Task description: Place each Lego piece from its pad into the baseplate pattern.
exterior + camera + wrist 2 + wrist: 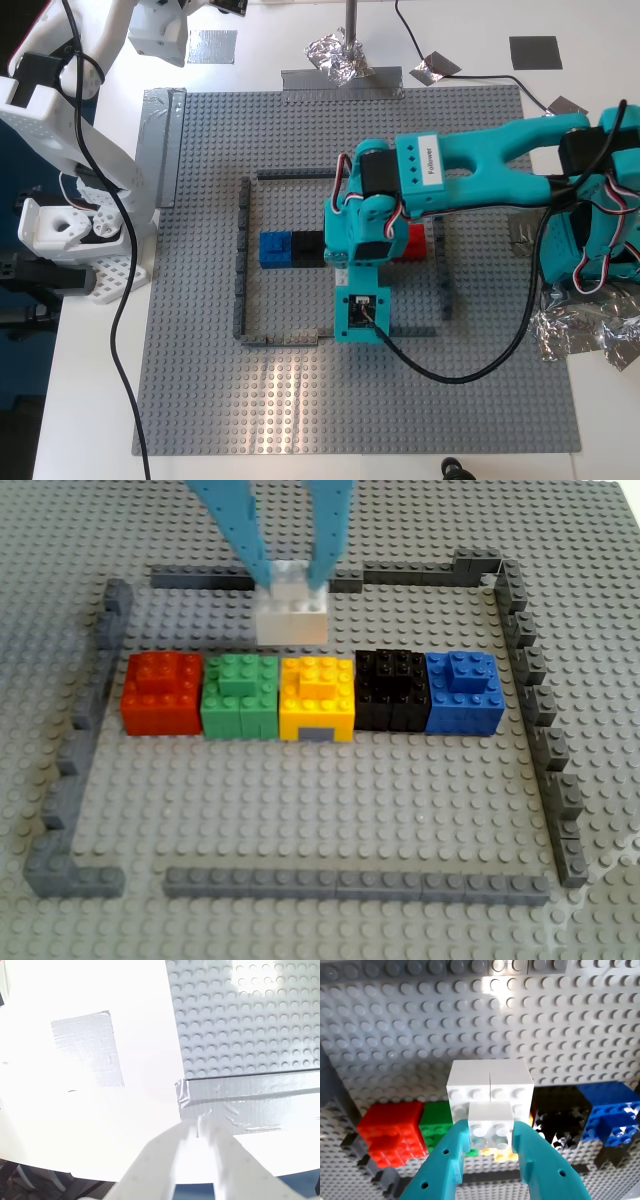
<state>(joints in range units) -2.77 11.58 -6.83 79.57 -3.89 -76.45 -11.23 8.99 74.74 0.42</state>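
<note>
Our teal arm reaches over the baseplate pattern (300,400), my first gripper (492,1142) pointing down, jaws pinching the small white brick (490,1130) atop a white block (292,620). My second gripper (202,1132) seems nearly closed, empty, above the table near the silvery pad (87,1050).

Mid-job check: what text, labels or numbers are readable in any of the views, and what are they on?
"Follower": on a small white label stuck to the teal arm, read in the exterior view.
Nothing else is readable: the bricks, the baseplate and the tape patches show no print, and the small board on the teal arm's wrist camera is too small to read.
</note>
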